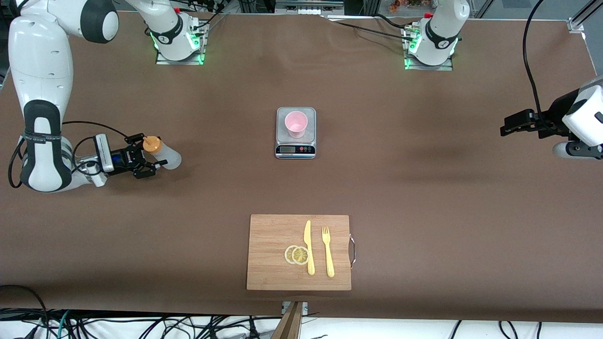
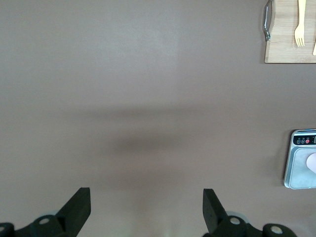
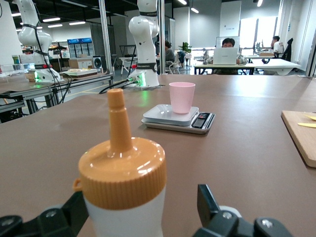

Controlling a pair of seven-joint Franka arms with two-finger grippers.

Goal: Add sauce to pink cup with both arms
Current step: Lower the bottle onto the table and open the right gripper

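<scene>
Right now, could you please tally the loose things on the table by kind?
Translucent plastic squeeze bottle with orange cap: 1
Pale pink plastic cup: 1
Grey digital kitchen scale: 1
Bamboo cutting board: 1
Yellow plastic knife: 1
Yellow plastic fork: 1
Lemon slices: 2
Total: 8

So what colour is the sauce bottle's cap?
Orange cap on the sauce bottle; the right wrist view shows it best.

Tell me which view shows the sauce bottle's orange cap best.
Right wrist view: the sauce bottle's orange cap fills the foreground, nozzle upright, between the open right gripper fingers. Front view shows the cap only small, from above. Left wrist view doesn't show it.
</scene>
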